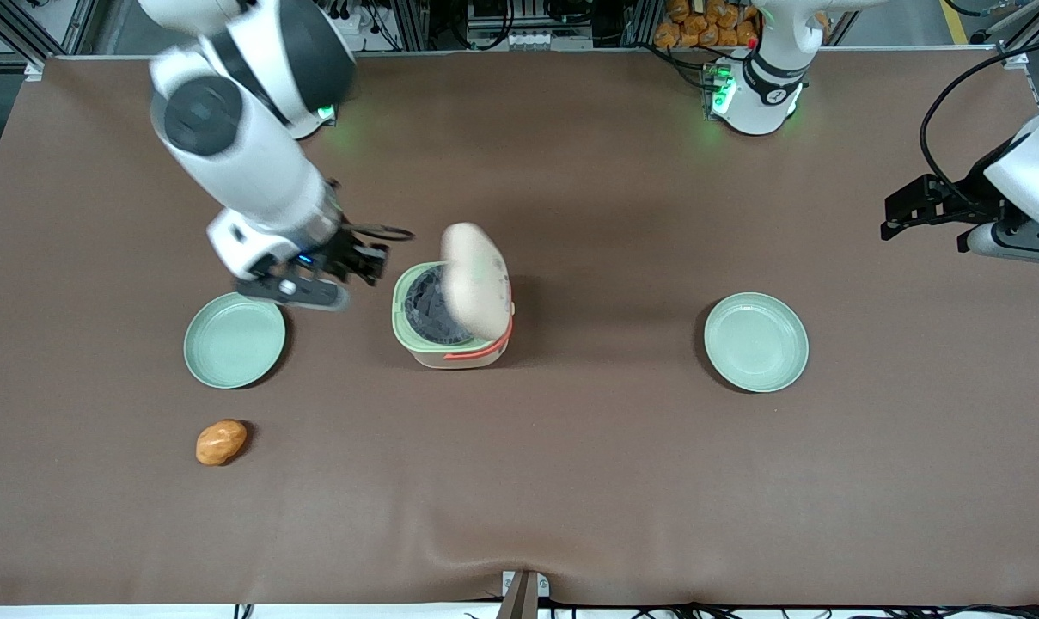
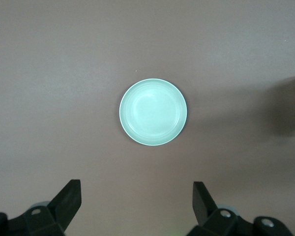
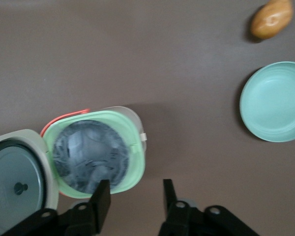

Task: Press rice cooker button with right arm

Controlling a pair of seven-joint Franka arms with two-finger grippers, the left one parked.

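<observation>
The cream rice cooker (image 1: 450,331) stands mid-table with its lid (image 1: 476,279) swung up and open, showing the pale green rim and dark inner pot. Its coral-orange handle band runs along the side nearer the front camera. In the right wrist view the open cooker (image 3: 93,152) and the lid's underside (image 3: 17,179) show. My right arm's gripper (image 1: 366,263) hovers beside the cooker, toward the working arm's end, slightly farther from the front camera. Its fingers (image 3: 102,201) stand apart and hold nothing; the gripper (image 3: 135,199) is well above the cooker's rim.
A mint-green plate (image 1: 234,340) lies under the gripper's wrist, also in the right wrist view (image 3: 275,101). An orange-brown bread roll (image 1: 221,442) lies nearer the front camera. A second mint-green plate (image 1: 756,341) lies toward the parked arm's end.
</observation>
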